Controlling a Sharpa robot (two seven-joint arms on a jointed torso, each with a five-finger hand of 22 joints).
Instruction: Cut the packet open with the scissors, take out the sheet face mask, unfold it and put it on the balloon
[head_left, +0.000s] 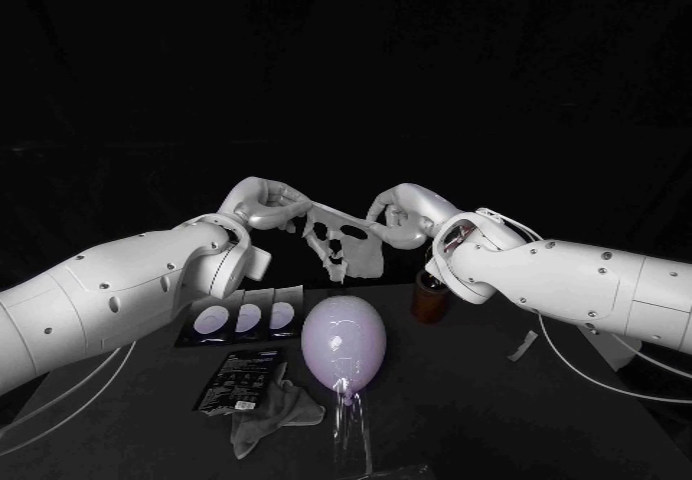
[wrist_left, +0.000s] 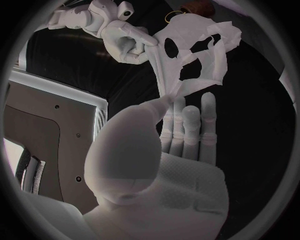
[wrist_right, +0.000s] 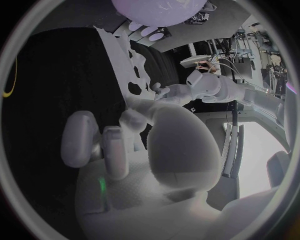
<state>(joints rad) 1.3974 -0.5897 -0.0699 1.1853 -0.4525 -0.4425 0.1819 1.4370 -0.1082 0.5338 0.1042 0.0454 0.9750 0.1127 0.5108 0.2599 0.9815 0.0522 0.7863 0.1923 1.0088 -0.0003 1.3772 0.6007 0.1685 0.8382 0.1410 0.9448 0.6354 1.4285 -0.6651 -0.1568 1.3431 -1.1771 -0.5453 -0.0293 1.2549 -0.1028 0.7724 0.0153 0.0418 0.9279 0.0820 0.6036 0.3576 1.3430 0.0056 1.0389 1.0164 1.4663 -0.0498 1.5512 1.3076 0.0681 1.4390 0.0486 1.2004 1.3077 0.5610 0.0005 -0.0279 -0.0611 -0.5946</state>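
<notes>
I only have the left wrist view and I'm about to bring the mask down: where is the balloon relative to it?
Observer: In the head view the balloon sits on the table, lower than the mask and on the robot's side of it.
Operator: Is anything lying close to the balloon?
Observer: Yes. The black packet lies flat on the balloon's left-arm side, with a grey cloth right against it.
Operator: Are my hands level?
Observer: Roughly. The left hand and right hand hold the mask's two ends at about the same height, and the mask hangs down between them.
</notes>
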